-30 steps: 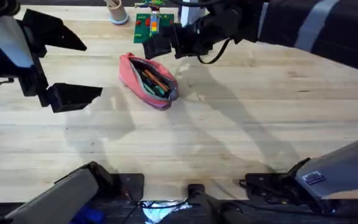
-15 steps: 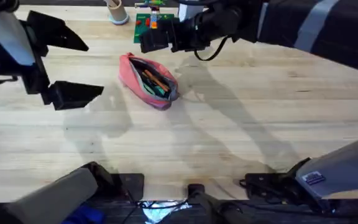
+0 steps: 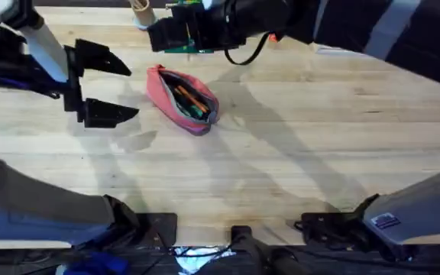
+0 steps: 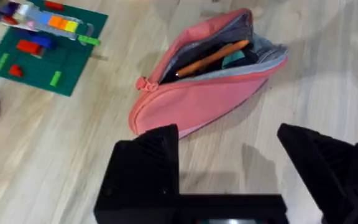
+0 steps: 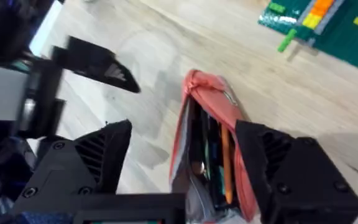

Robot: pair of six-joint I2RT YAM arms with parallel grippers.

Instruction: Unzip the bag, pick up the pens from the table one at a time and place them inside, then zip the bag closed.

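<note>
At the left of the overhead view the left gripper [image 3: 113, 88] hangs over the tabletop [image 3: 296, 153], jaws spread wide and holding nothing, just left of the bag [image 3: 180, 99]. The bag lies unzipped in the upper middle of the frame, slanting down to the right. Above it, at the top edge, the right gripper [image 3: 166, 34] reaches in from the right, jaws also spread and empty; its arm is dark and partly cut off by the frame. The left wrist view adds what the overhead blurs: an orange pen [image 4: 213, 57] and a teal object [image 4: 235, 60] in the open bag, plus a green brick plate [image 4: 42, 50] beside it. The right wrist view looks down into the bag [image 5: 207, 149] with the left gripper beyond it. A dark pen cannot be made out.
</note>
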